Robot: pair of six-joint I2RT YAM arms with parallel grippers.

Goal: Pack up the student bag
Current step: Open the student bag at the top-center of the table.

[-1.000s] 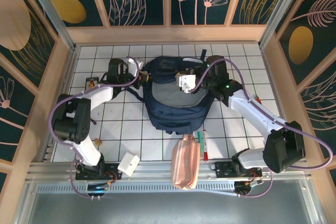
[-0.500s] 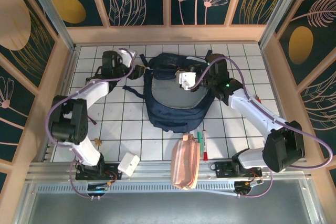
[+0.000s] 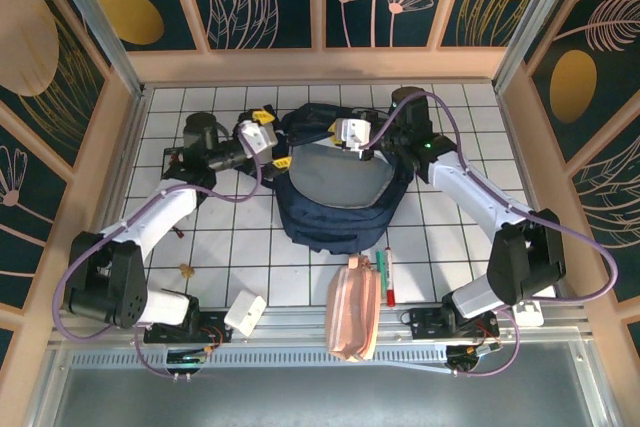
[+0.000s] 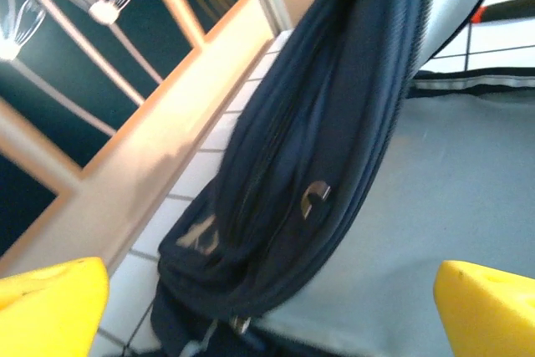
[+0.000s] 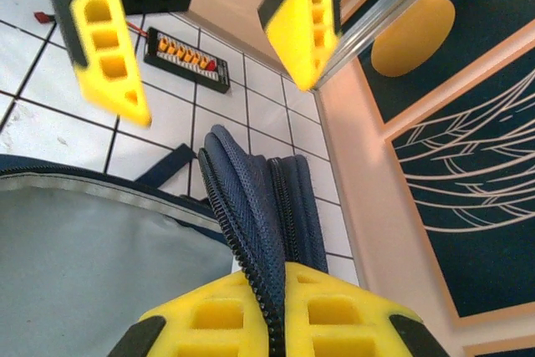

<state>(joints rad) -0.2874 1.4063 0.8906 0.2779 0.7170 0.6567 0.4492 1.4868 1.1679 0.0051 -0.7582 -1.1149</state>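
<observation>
The student bag [image 3: 335, 219] lies in the middle of the table, navy blue, its mouth held apart so the light grey lining [image 3: 335, 175] shows. My right gripper [image 3: 340, 133] is at the bag's far rim, and in the right wrist view my right gripper [image 5: 280, 311] is shut on the bag's zipper edge [image 5: 251, 206]. My left gripper [image 3: 272, 139] hangs open at the bag's far left corner. In the left wrist view my left gripper [image 4: 267, 315] has its yellow fingertips [image 4: 50, 307] spread wide on either side of a fold of the student bag [image 4: 318, 148], not pinching it.
A pink pencil pouch [image 3: 353, 309] lies at the near edge, with a red and a green pen [image 3: 386, 277] beside it. A white block [image 3: 245, 312] sits near the left arm's base. A small black holder [image 3: 175, 158] rests far left. Wooden walls [image 3: 120, 147] enclose the table.
My left gripper has opened, let go of the bag's left edge and risen and turned, staying over the bag's far left corner. My right gripper has kept its grip and drawn the rim slightly farther back.
</observation>
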